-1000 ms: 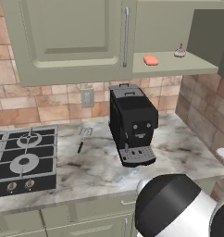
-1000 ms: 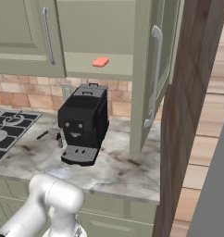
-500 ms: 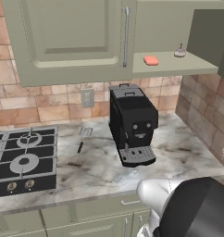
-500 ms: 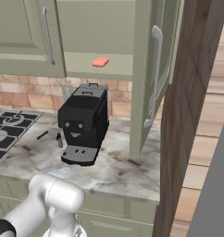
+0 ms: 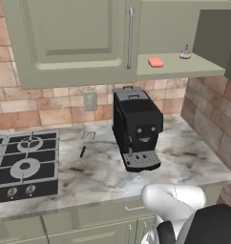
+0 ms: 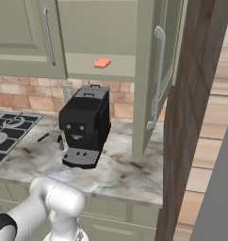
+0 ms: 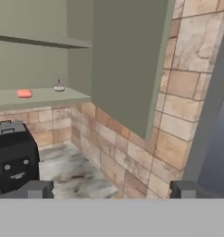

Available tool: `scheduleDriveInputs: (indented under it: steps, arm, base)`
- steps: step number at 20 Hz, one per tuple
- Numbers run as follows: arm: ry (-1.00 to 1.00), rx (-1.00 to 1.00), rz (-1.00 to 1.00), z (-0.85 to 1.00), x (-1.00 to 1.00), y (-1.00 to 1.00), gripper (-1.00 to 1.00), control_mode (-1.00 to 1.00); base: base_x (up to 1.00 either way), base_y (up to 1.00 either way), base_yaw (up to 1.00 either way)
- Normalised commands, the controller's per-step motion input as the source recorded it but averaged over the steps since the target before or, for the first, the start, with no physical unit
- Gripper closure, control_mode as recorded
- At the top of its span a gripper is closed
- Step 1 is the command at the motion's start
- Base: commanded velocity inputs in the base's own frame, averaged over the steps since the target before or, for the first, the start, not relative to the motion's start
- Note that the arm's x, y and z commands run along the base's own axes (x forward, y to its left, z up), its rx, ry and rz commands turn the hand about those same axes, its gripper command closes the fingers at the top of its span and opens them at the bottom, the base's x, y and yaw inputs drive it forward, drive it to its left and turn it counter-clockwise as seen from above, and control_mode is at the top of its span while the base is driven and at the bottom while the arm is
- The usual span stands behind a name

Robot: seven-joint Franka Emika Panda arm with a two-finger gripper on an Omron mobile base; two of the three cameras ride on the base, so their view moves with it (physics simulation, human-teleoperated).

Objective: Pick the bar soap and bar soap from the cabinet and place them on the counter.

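Observation:
A coral-red bar soap [image 5: 155, 62] [image 6: 102, 63] [image 7: 24, 94] lies on the bottom shelf of the open sage-green cabinet [image 5: 74, 38] [image 6: 21, 33] [image 7: 127, 60]. Below it runs the marbled counter [image 5: 189, 159] [image 6: 125, 172] [image 7: 72, 171]. In the hand view my gripper [image 7: 111, 190] is open, its two fingertips [image 7: 37, 189] far apart with nothing between them. It looks from a distance at the shelf, with the soap up and to the left of it.
A small pale knob-topped item [image 5: 185, 53] [image 7: 59, 86] stands on the shelf right of the soap. A black coffee machine [image 5: 136, 126] [image 6: 85, 124] [image 7: 12, 155] stands on the counter under the shelf. A black gas hob [image 5: 22, 162] [image 6: 5, 136] lies to the left. The swung-out cabinet door [image 6: 156, 70] hangs over the counter's right end.
The arm's links at the bottom of the left base view have swung. The soap and the other things have not moved. The gripper stays open.

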Motion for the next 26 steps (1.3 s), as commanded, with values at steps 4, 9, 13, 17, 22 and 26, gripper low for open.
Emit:
scheduleDriveInputs:
  steps: [4, 9, 13, 17, 22, 26]
  arm:
    - [0.0, -0.03, 0.16, 0.0, 0.05, 0.07, -1.0, -1.0]
    - [-0.14, -0.05, 0.28, 0.02, 0.01, 0.0, -1.0, -1.0]
    - [-0.27, -0.07, 0.3, 0.07, 0.0, 0.0, -1.0, -1.0]
    - [-0.19, -0.03, 0.22, 0.12, 0.05, 0.0, -1.0, -1.0]
    - [-0.04, 0.0, 0.24, 0.1, 0.33, 0.0, -1.0, -1.0]
    - [-0.09, 0.0, 0.28, 0.0, 0.58, 0.0, -1.0, -1.0]
  base:
    - [0.0, 0.0, 0.0]
    - [0.0, 0.0, 0.0]
    - [0.0, 0.0, 0.0]
    - [0.0, 0.0, 0.0]
    - [0.0, 0.0, 0.0]
    - [0.0, 0.0, 0.0]
